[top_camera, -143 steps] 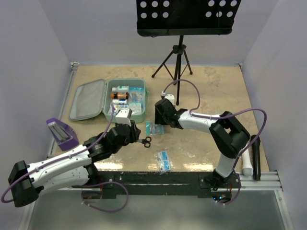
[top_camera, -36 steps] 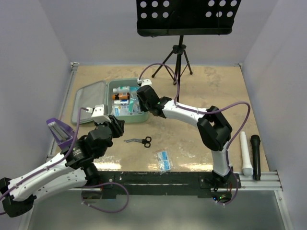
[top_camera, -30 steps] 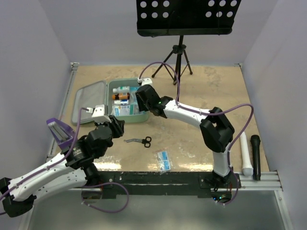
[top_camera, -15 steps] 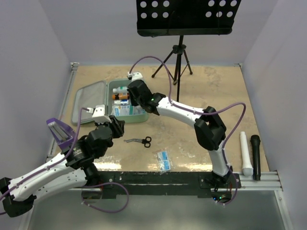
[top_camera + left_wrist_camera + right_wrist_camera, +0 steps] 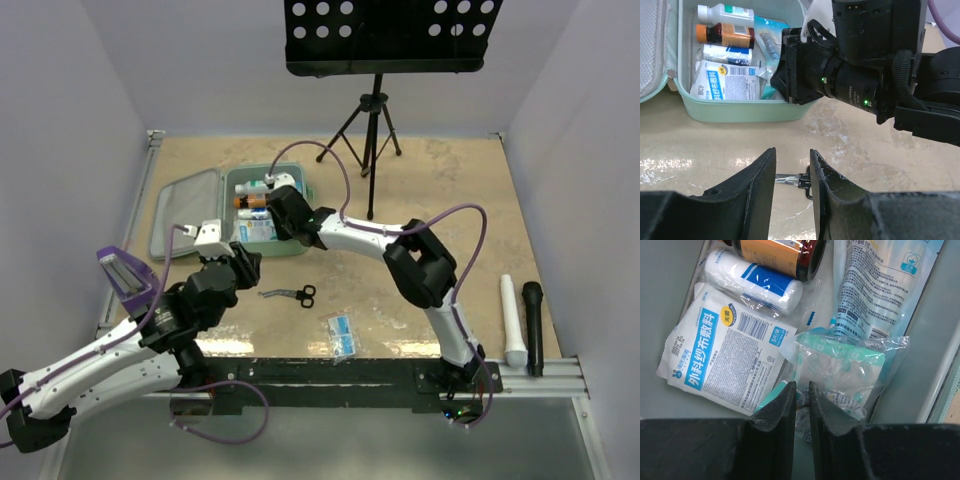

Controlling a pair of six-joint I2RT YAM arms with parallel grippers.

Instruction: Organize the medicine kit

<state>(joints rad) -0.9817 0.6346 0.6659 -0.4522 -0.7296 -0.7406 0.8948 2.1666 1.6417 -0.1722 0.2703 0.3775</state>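
The medicine kit [image 5: 250, 249] lies open at the far left, its lid [image 5: 183, 212] flat beside it. Inside are a white bottle [image 5: 725, 12], an amber bottle [image 5: 780, 252], a white roll [image 5: 752, 282], a gauze packet [image 5: 725, 360] and a clear plaster packet [image 5: 845, 365]. My right gripper [image 5: 802, 386] reaches into the kit [image 5: 670, 300]. Its jaws stand a narrow gap apart at the clear packet's corner. Whether they pinch it does not show. My left gripper [image 5: 792, 152] hovers open and empty above the scissors [image 5: 795, 177], which lie on the table [image 5: 290, 294].
Another small packet [image 5: 341, 333] lies near the table's front edge. A purple holder [image 5: 127, 276] stands at the left edge. A music-stand tripod [image 5: 372, 130] is at the back. A white tube [image 5: 512, 320] and a black one [image 5: 532, 325] rest by the right rail.
My right gripper has moved left and nearer inside the kit and its jaws have narrowed. The packet that lay beside the kit has gone from the table. The left arm has held still this last second.
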